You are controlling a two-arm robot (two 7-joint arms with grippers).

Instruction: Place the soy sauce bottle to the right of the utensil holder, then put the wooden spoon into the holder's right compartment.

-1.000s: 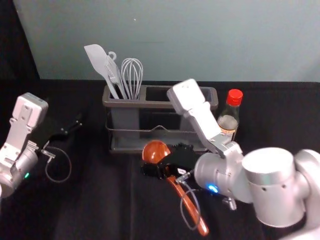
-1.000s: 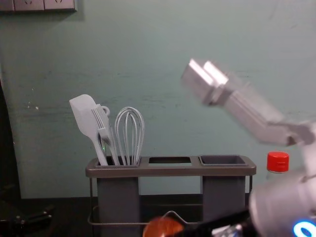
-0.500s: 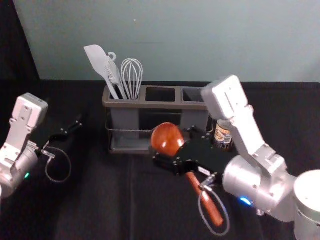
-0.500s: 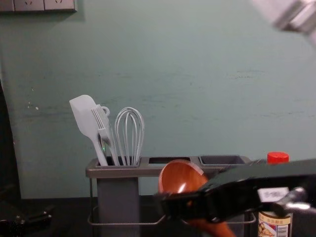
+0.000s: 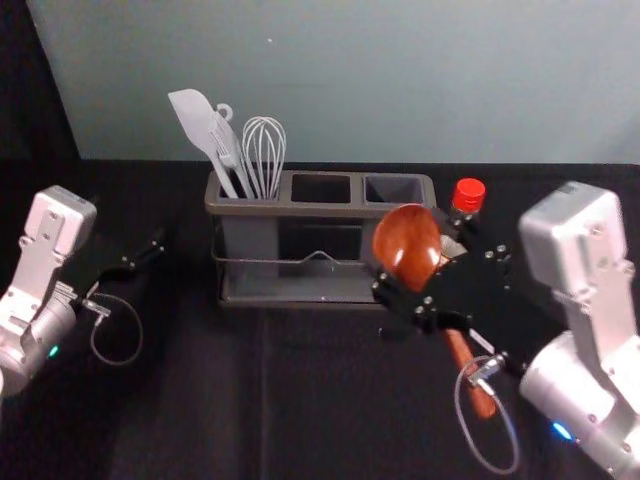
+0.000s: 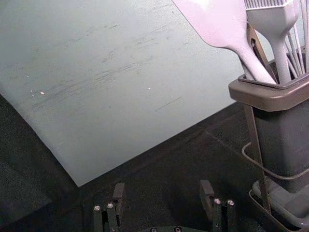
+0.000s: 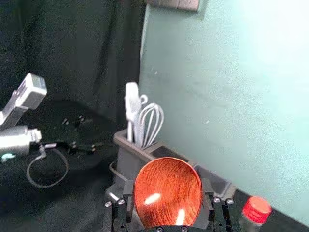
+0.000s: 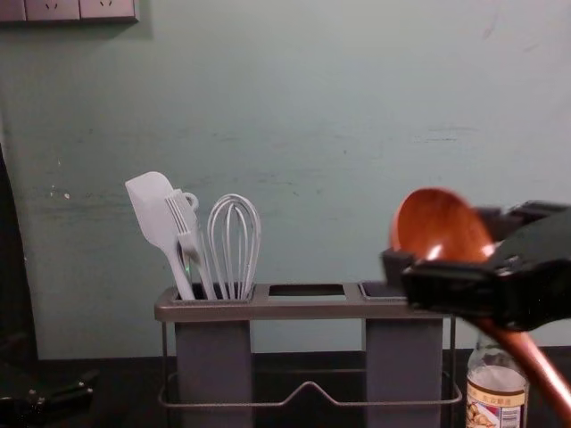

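My right gripper [image 5: 432, 278] is closed around the wooden spoon [image 5: 406, 245] near its neck, in front of the holder's right end. The bowl is up and the handle slants down to the right. In the right wrist view the bowl of the spoon [image 7: 166, 183] sits between the fingers of the gripper [image 7: 168, 199]. The utensil holder [image 5: 300, 209] has an unoccupied right compartment [image 8: 384, 290]. Close to its right side stands the red-capped soy sauce bottle [image 8: 496, 397], partly behind the gripper in the head view. My left gripper [image 5: 150, 256] is parked left of the holder; the left wrist view shows that gripper [image 6: 162, 191] open.
A white spatula [image 5: 205, 125], a fork-like tool and a whisk [image 5: 264, 150] stand in the holder's left compartment. A wall [image 8: 303, 107] rises behind the holder, and dark cloth [image 5: 180, 400] covers the table.
The right gripper has carried the spoon up and to the right, from low before the holder to about the height of its rim. The left arm, holder and bottle have stayed put.
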